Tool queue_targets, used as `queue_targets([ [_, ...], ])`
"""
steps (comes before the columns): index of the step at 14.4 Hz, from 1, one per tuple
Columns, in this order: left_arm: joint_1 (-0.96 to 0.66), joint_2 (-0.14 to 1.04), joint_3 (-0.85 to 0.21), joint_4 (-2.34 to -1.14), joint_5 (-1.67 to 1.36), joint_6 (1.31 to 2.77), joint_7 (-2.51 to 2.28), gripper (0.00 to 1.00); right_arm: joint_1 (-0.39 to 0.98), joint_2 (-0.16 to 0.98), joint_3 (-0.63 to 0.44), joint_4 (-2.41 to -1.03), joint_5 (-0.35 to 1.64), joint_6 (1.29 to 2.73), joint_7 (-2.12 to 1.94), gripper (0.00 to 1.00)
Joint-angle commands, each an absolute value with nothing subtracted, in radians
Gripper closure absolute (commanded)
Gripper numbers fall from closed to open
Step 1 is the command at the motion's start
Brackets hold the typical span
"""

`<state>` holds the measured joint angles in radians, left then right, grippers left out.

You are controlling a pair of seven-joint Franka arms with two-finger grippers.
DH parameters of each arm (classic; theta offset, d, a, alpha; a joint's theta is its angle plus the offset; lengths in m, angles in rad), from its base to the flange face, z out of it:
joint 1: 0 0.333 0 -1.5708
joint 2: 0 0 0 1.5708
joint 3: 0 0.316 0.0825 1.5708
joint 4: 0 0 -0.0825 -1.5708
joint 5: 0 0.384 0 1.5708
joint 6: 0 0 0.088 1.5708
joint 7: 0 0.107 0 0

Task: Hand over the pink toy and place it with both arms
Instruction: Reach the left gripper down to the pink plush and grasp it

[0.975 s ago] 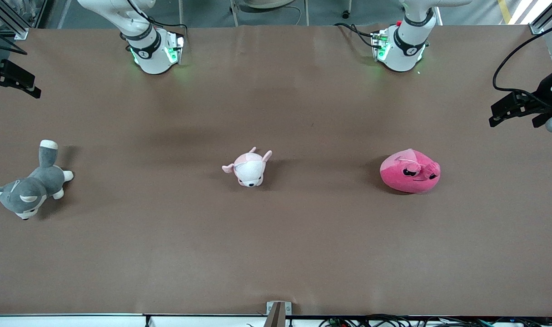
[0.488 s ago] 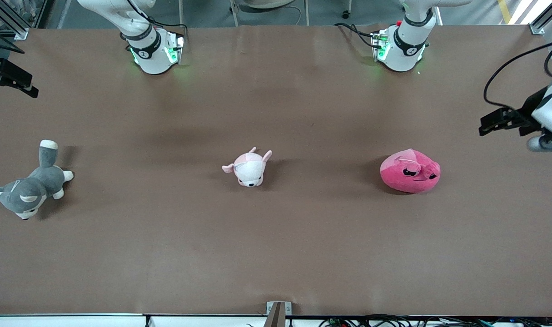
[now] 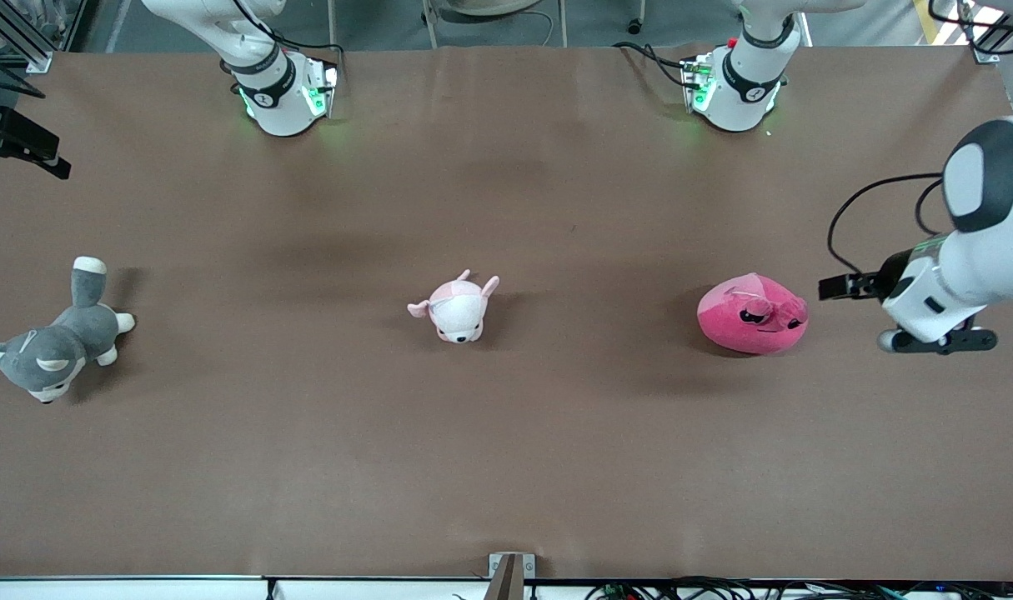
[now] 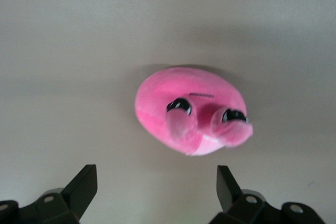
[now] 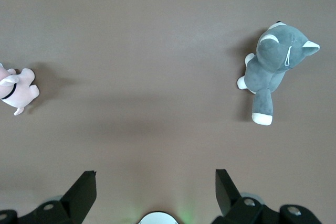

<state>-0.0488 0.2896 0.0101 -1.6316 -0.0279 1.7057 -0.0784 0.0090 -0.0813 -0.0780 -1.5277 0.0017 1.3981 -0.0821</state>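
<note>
Plainly, the left jaws stand wide open with nothing between them. In the left wrist view their two black fingertips show with bare brown tabletop in the gap. The pink toy lies on that tabletop ahead of the gap, clearly right of the midpoint between the fingertips and touching neither, its dark sleepy eyes turned toward the wrist camera.

In the front view the pink toy sits in the middle band of the frame, toward the left arm's end of the tabletop. The left jaws hang over the tabletop just beside it, on the side toward that end, and clear of the plush. The left arm comes in from the frame's edge there, a black cable looping above it.

The right jaws are open too and empty, their fingertips set apart over bare tabletop. The right arm waits, its jaws at the frame's upper edge region at its own end.

A pale pink-and-white plush lies mid-frame, well apart from the pink toy. A grey-and-white dog plush lies toward the right arm's end, slightly lower in the frame.
</note>
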Motion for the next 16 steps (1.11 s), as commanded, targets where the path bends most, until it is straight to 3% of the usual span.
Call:
queue_targets([
  [1,-0.054,0.308,0.009,-1.663,-0.046,1.758,-0.109,0.0,-0.005,-0.095,-0.069,-1.536,-0.014,1.405,-0.089,0.0],
  [8,-0.049,0.308,0.002,-1.804,-0.048,1.876,-0.109,0.03,-0.008,-0.086,-0.071,-1.534,-0.014,1.407,-0.089,0.0],
  [16,-0.051,0.333,0.002,-1.818,-0.095,1.928,-0.112,0.26,-0.035,-0.055,-0.072,-1.534,-0.014,1.445,-0.09,0.0],
])
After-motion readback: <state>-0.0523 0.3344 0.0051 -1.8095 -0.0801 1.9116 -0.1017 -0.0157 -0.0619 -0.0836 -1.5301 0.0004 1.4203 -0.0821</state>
